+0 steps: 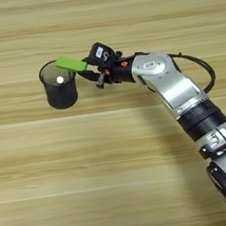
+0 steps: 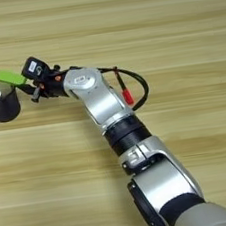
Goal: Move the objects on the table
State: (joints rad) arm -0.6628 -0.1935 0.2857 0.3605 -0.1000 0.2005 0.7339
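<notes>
The gripper [image 1: 85, 67] holds the green block [image 1: 70, 63] by its right end, over the right rim of the mesh cup [image 1: 60, 92] at the table's [image 1: 116, 160] far left. It should centre the block over the opening before releasing.

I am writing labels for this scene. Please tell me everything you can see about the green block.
The green block is a small, flat, bright green rectangle, plain and smooth, perhaps plastic. It is off the table, held at its right end by the right gripper. It lies nearly level, slightly tilted, and reaches over the right rim of the black mesh cup, above the opening. Whether it touches the rim I cannot tell. A small white spot shows inside the cup, below it.
</notes>
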